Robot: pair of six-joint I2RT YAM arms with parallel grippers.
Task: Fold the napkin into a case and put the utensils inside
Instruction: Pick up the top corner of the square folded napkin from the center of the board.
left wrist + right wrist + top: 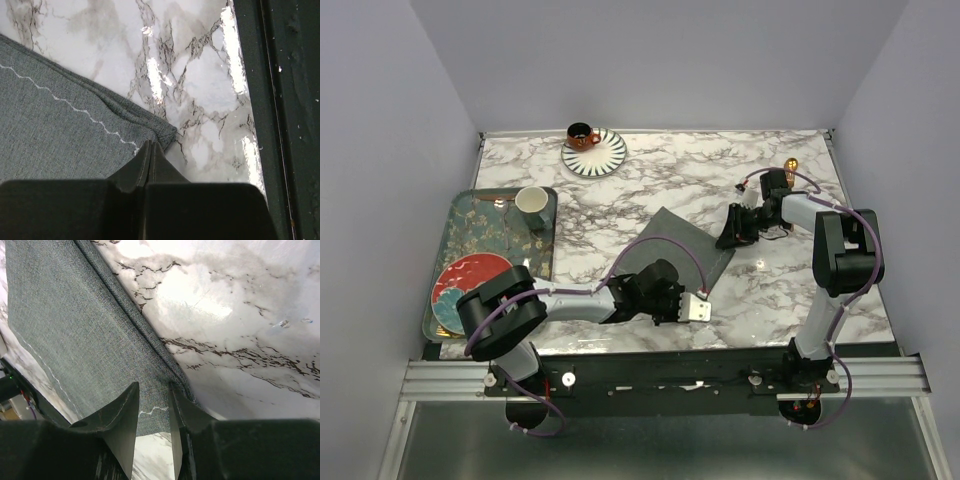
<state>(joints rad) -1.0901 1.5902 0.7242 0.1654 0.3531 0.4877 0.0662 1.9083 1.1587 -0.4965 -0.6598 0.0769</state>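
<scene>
Black jaws of the left gripper [150, 146] filled the bottom of the left wrist view, clenched together with only a thin seam between them. Their tips were down on the near corner of the napkin [60, 125], just where its white zigzag stitching ran out; whether any cloth was caught in that seam I could not tell. Along that corner the cloth edge showed two layers. The right gripper [153, 387] had its jaws part shut, a narrow gap between them, straddling the napkin's hem with grey cloth and a bit of white stitch showing in the gap. From above, the napkin lay flat as a slanted dark grey patch mid-bench [660, 180], one gripper at its near end and the other at its right corner. A gold utensil [791, 164] showed its rounded head near the far right edge, just behind the right arm, apart from the napkin. An orange cup [583, 135] sat on a striped saucer [608, 160] at the far edge; a tray [448, 235] at the left carried a pale cup [531, 202] and a red plate [472, 280]
</scene>
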